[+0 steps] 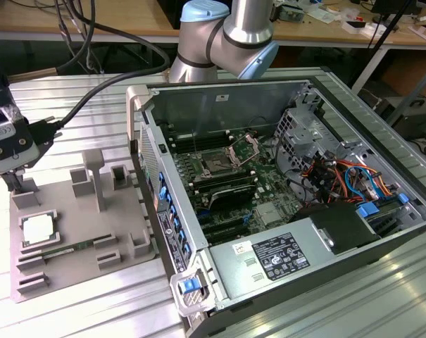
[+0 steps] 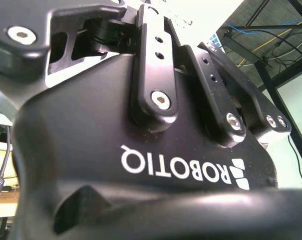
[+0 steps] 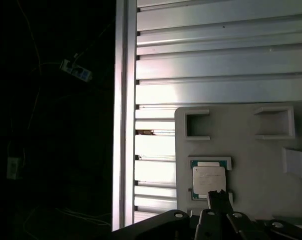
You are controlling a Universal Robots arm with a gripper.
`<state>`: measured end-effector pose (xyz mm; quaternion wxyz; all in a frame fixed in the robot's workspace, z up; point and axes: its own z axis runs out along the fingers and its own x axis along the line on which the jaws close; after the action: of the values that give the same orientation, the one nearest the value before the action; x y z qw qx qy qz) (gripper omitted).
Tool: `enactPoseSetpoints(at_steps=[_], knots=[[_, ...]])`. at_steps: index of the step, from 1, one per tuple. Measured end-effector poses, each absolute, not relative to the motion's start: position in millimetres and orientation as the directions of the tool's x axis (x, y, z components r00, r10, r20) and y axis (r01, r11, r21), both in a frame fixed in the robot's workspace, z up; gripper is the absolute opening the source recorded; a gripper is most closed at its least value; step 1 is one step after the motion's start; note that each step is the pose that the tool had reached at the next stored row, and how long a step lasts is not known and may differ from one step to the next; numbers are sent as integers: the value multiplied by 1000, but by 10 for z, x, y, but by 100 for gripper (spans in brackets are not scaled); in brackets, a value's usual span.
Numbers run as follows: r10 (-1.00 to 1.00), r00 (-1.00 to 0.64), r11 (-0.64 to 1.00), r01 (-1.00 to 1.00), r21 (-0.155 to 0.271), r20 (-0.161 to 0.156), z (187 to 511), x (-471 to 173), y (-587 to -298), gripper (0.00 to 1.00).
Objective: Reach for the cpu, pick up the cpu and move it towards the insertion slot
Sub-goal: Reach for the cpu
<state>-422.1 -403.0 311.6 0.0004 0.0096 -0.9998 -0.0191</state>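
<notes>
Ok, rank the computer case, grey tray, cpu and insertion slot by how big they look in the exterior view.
1. computer case
2. grey tray
3. cpu and insertion slot: these look alike. The slot seems farther from the camera, so I won't rank one above the other.

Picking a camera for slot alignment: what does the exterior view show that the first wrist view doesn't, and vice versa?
Exterior view adds the open computer case, the insertion slot and the arm's joint. First wrist view adds the table's edge rail and darkness beyond. Shared: cpu in the grey tray, gripper by it.
</notes>
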Motion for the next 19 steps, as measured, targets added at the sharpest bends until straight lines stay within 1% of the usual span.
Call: enactPoseSetpoints(at_steps=[19], knots=[[-19, -1000, 999, -19, 38, 0, 3068, -4221, -4030, 11]])
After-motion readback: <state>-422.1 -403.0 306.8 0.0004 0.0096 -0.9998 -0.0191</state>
